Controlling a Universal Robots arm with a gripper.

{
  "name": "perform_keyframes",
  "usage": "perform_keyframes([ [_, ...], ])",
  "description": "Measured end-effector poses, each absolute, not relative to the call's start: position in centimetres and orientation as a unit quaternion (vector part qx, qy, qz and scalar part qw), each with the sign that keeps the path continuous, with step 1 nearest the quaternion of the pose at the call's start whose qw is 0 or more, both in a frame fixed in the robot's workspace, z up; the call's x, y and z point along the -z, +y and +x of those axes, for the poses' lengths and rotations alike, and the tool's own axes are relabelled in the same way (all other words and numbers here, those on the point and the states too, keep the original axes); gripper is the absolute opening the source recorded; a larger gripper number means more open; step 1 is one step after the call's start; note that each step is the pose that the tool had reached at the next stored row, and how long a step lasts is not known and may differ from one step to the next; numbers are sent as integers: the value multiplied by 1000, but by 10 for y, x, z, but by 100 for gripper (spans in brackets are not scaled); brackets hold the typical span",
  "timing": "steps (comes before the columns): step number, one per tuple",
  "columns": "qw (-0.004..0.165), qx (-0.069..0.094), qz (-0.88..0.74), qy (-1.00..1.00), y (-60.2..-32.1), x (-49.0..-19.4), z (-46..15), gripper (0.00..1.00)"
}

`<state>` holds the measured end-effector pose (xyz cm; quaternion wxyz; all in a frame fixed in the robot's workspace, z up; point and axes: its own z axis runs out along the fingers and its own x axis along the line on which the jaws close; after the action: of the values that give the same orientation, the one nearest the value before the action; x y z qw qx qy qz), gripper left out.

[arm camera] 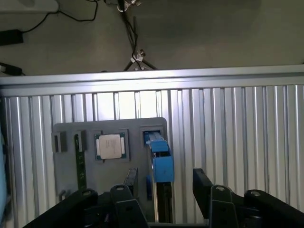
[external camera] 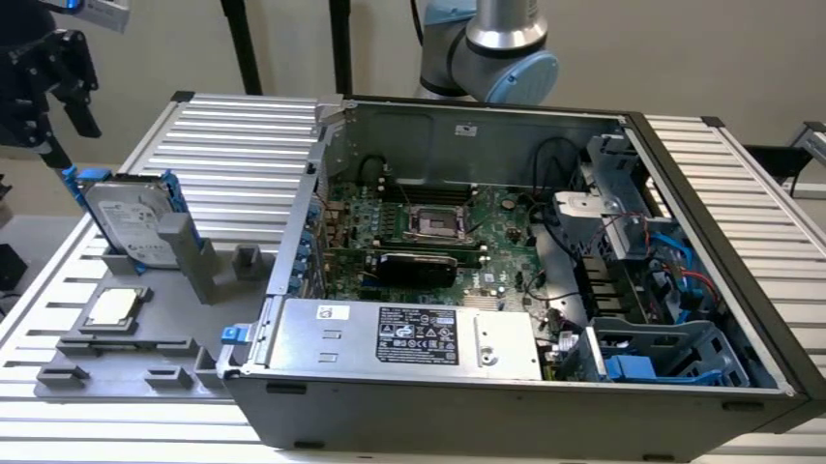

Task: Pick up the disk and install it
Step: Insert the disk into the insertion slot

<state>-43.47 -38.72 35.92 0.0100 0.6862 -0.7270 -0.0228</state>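
**Gripper open above the disk; pick-up not yet made**

Closest to the wrist camera is the black robot gripper [arm camera: 165, 176], its two fingers [arm camera: 130, 183] spread wide with nothing held between them. Beyond them, lined up with the gap, stands the disk [arm camera: 159, 156], a flat silver-grey hard drive with blue plastic rails, seen edge-on from above. It sits upright in a slot of a dark grey plastic holder [arm camera: 109, 175]. Beside it, a small square silver chip [arm camera: 110, 146] lies flat in its own recess. The holder rests on a ribbed aluminium table [arm camera: 237, 123].

In the exterior view, the gripper [external camera: 72, 130] hangs in the air at the exterior view's upper left, apart from the disk [external camera: 130, 220], whose white label faces the camera. At the exterior view's right, a large open grey computer case [external camera: 516, 425] shows its green motherboard [external camera: 427, 227]. A blue-trimmed drive bay [external camera: 664, 353] at the near corner looks empty, though cables make that hard to confirm.

By these pictures the task is at its very start: the disk is neither gripped nor lifted, so both pick-up and installation remain.
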Motion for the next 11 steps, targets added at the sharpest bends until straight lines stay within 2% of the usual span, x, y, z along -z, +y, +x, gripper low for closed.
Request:
perform_keyframes([
  [1, 10, 23, 686, -727, -387, -357, -434, 60],
  [11, 10, 23, 686, -727, -387, -339, -432, 60],
])
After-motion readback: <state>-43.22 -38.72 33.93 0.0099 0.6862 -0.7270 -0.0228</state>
